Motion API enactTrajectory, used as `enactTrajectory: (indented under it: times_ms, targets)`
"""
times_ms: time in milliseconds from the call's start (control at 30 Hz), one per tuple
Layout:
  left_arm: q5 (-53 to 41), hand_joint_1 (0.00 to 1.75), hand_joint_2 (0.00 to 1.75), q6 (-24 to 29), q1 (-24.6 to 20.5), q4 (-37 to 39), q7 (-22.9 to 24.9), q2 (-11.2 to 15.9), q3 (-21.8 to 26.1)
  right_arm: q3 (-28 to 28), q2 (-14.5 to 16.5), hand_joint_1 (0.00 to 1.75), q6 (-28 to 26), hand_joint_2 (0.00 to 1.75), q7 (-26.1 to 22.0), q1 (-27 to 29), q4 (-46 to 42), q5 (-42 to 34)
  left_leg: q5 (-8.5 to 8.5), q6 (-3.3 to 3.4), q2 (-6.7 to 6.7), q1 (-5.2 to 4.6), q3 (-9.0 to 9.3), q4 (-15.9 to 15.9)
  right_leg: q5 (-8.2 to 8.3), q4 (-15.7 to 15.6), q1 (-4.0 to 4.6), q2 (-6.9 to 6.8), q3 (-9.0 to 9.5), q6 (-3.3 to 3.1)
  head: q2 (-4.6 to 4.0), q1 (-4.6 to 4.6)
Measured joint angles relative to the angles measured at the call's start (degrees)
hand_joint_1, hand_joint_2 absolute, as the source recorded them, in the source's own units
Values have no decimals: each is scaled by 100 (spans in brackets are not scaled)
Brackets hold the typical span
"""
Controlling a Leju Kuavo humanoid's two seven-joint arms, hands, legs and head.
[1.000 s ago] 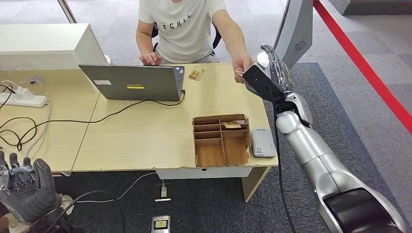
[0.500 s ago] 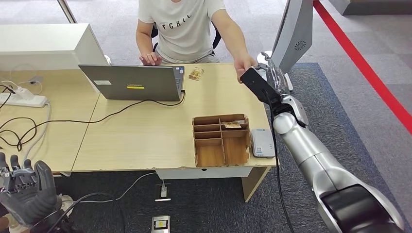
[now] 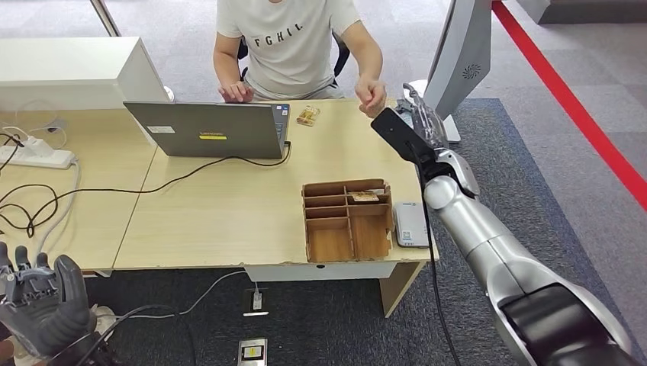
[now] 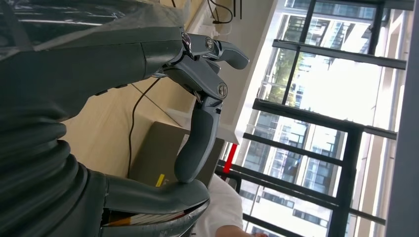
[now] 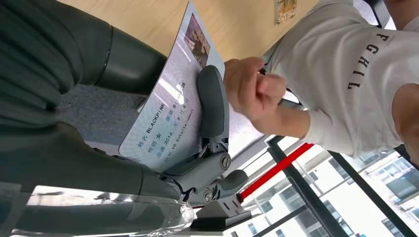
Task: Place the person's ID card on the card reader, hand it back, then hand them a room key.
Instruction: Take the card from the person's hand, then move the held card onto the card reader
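My right hand [image 3: 416,130] is raised over the desk's far right corner and holds the ID card [image 5: 170,106], a pale blue card with a photo and printed text, pinched between thumb and fingers [image 5: 212,101]. The person's hand [image 3: 371,95] is curled into a fist just beyond it, off the card [image 5: 252,89]. The grey card reader [image 3: 413,223] lies flat near the desk's front right edge. A key card [image 3: 365,197] lies in the cardboard organizer [image 3: 314,223] beside the reader. My left hand [image 3: 38,305] hangs low below the desk's front edge, fingers apart, holding nothing [image 4: 197,133].
An open laptop [image 3: 210,130] stands in front of the seated person [image 3: 286,46]. A small snack packet [image 3: 308,116] lies beside it. Cables and a power strip [image 3: 34,156] cover the left desk. A grey stand [image 3: 461,46] rises behind my right hand.
The person's hand has let go of the card and pulled back into a fist. My right hand, keeping the card, has shifted slightly left and down.
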Motion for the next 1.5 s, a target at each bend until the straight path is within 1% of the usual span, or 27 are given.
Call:
enactTrajectory:
  times_ms: [233,333,467,600,833,1033,1133,1300,1500]
  targets:
    - [-32,0,175,0,18,0,0,-14,4,66,-10,175,-119,175,-112,-39,68,-143,0,0,0,0,1,1,0,0,0,0,0,0,0,0]
    - [-56,0,175,0,57,0,0,-30,13,92,-75,175,-186,175,-102,-61,47,-209,0,0,1,0,3,2,0,-1,0,0,0,0,0,-1]
    - [-54,0,175,0,126,-5,0,-45,58,106,-315,175,-338,175,69,-50,-165,-315,0,0,1,-1,5,3,0,-3,-1,0,-1,0,0,-1]
    - [-30,0,175,0,187,-7,0,-55,111,31,-704,175,-506,175,327,107,-607,-302,0,1,1,-1,6,4,0,-7,-1,0,1,0,0,0]
    - [-57,0,175,0,290,-9,-1,-113,199,-281,-1445,175,-677,175,728,818,-1736,-70,-2,3,0,-1,7,4,1,-9,-1,1,2,1,0,-1]
    - [-57,0,175,1,395,-23,-2,-172,309,-746,-2004,175,-877,175,978,1743,-2704,160,-4,3,-2,-1,6,3,0,-10,-1,0,4,1,0,-1]
    - [-58,0,175,0,414,-28,-4,-202,361,-1032,-2229,175,-956,175,1047,2232,-3162,184,-4,3,-2,-1,6,2,0,-10,-1,0,4,1,0,-2]
    - [-92,0,175,0,476,-73,-11,-258,439,-1453,-2421,175,-1010,175,1083,2902,-3800,243,-4,4,-1,-1,5,1,0,-9,-1,1,5,0,0,-1]
    - [-111,0,175,1,556,-170,-13,-293,493,-1579,-2403,175,-1078,175,1003,3343,-4171,332,-3,3,-1,0,6,0,0,-8,0,0,5,0,0,-1]
